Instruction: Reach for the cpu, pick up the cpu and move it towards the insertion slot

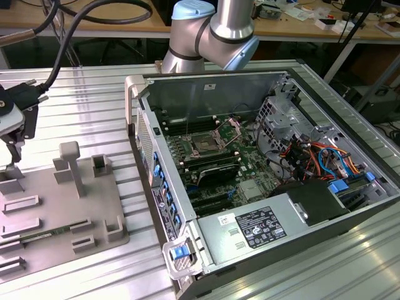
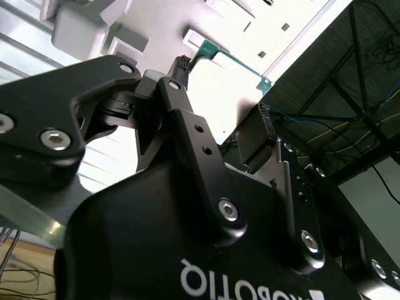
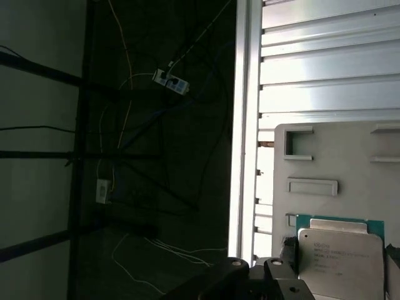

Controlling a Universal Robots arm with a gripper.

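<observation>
The cpu [image 3: 340,259] is a flat square chip with a silvery top and a green rim, lying over the grey tray [image 3: 325,140]. In the second wrist view the cpu [image 2: 228,84] shows bright between the two black fingers [image 2: 181,65]. My gripper [image 2: 224,90] straddles it, one finger against each opposite edge, and looks shut on it. In the exterior view the gripper [image 1: 11,156] is at the far left, down at the tray [image 1: 62,206]. The insertion slot [image 1: 205,144] lies in the open computer case, far off to the exterior view's right.
The open computer case [image 1: 262,169] has a raised side wall [image 1: 150,162] facing the tray. Upright tray blocks [image 1: 72,165] stand between the gripper and the case. The arm's elbow [image 1: 212,31] rises behind the case. Ribbed metal table [image 1: 81,112] lies all around.
</observation>
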